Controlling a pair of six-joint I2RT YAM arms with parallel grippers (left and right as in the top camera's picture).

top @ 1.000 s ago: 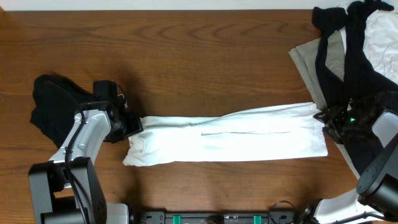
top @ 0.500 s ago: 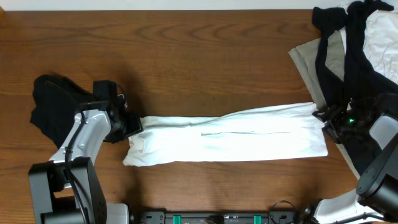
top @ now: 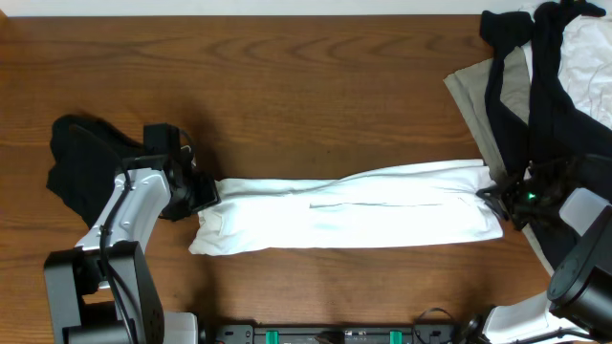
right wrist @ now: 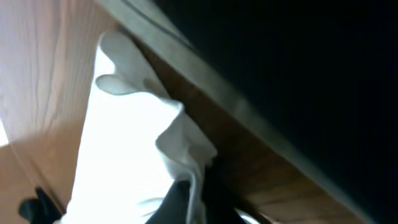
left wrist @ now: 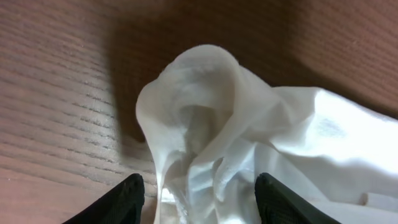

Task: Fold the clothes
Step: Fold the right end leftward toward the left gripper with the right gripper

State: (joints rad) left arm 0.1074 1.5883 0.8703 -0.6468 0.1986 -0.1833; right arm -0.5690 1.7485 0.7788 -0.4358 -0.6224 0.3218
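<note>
The white T-shirt lies folded into a long strip across the middle of the table. My left gripper is at its left end. In the left wrist view that gripper is open, its black fingertips standing on either side of the bunched white cloth. At the strip's right end my right gripper is shut on the shirt's edge. The right wrist view shows a thin fold of white fabric pinched in that gripper.
A black garment lies crumpled behind the left arm. At the back right is a pile of black, beige and white clothes, just beside the right arm. Bare wood table spreads beyond the strip.
My right gripper has slid a little left onto the shirt's right end and closed on the fabric. The left gripper and the shirt have not moved.
</note>
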